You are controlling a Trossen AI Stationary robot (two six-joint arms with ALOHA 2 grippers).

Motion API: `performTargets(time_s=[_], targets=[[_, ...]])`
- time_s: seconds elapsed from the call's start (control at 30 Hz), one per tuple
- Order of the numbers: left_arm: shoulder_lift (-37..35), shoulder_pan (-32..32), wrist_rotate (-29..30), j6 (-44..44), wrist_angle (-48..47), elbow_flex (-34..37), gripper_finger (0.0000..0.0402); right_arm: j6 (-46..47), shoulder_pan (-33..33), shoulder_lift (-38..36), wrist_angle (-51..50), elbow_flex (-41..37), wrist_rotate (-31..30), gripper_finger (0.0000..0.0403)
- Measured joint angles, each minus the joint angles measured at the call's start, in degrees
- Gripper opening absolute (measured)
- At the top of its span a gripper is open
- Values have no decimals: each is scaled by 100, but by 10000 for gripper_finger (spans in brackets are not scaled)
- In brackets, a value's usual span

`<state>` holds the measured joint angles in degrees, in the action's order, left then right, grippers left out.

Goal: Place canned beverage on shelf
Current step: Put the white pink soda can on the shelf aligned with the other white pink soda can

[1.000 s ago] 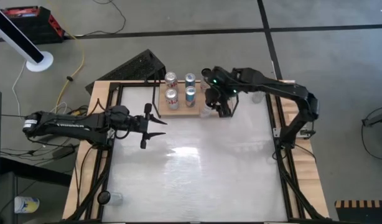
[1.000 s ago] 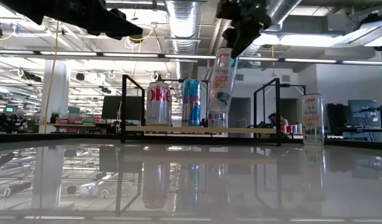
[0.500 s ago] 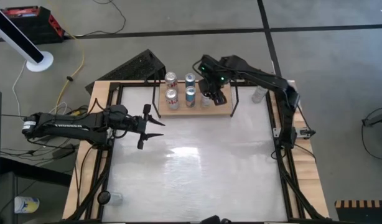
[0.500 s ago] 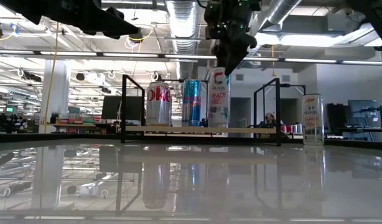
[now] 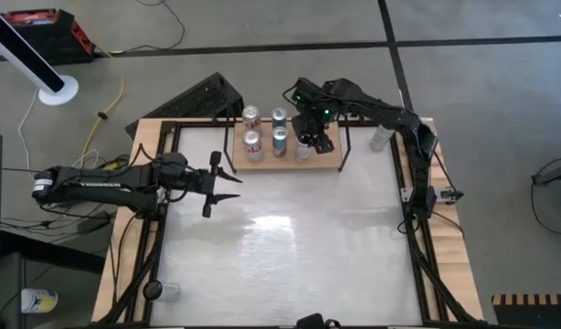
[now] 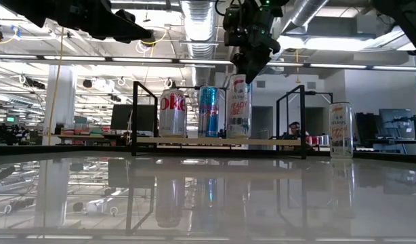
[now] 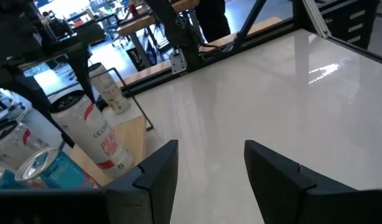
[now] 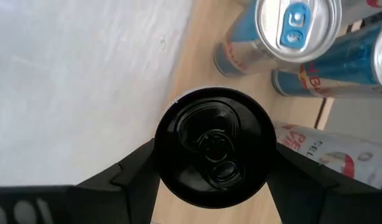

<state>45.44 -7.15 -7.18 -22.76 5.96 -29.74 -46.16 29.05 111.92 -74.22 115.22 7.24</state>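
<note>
On shelf [image 5: 285, 162], white can [image 6: 238, 107] upright, top up, right pincer [image 5: 305, 143] grasping it.

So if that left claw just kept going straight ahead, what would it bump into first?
Probably the frame on the far side of the table. The left gripper, open and empty, points across the table past the shelf, and the wrist view shows the white can off to one side.

A tall white can [image 6: 239, 107] with red letters is standing upright on the wooden shelf [image 6: 194, 141], just beside a blue can [image 6: 208, 112]. A silver-and-red can [image 6: 172, 113] is standing at the other side.
</note>
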Motion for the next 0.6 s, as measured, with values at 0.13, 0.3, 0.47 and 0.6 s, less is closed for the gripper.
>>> performTargets(time_s=[0.13,0.3,0.47,0.6], targets=[[2,-25,-1,95,-2,0,169,-42,32,0,78,-2,79,270],[2,-23,0,98,-4,0,169,-76,54,0,114,-2,42,270],[2,-23,0,98,-7,0,169,-84,80,-2,106,-42,46,270],[2,-23,0,100,-47,0,169,-82,87,-18,122,-150,46,270]])
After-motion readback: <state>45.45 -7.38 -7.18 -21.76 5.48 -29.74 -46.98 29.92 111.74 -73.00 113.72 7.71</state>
